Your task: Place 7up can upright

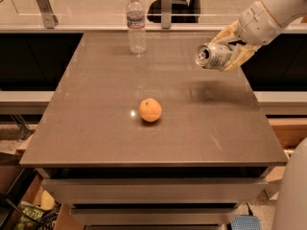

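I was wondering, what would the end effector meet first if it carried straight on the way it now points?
Likely the table top: the end effector, shut on the 7up can, points down and left above the table, between water bottle and orange; depth is unclear.

White segmented arm (268,11), tan-fingered end effector (222,54) at upper right
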You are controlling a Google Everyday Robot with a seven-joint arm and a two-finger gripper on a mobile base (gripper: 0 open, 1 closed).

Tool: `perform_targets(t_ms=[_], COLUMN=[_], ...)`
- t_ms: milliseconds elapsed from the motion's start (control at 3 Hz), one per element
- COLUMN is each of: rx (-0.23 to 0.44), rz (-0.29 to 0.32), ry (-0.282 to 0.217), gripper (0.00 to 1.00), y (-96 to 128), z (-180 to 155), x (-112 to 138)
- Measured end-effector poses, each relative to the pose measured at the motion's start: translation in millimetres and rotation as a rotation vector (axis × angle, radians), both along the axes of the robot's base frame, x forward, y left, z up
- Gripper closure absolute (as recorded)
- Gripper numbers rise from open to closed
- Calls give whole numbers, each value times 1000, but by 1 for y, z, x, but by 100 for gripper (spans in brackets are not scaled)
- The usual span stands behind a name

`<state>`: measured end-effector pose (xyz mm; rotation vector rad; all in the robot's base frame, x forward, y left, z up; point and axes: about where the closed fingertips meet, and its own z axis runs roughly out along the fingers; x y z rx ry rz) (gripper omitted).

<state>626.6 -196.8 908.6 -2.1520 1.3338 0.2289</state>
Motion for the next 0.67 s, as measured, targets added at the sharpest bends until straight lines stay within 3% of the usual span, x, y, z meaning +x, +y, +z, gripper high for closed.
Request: perform_targets(t_ms=[667], rx=[216], rz=[-115], ry=[2], gripper=[100], y=[12], z=[39], x=[2])
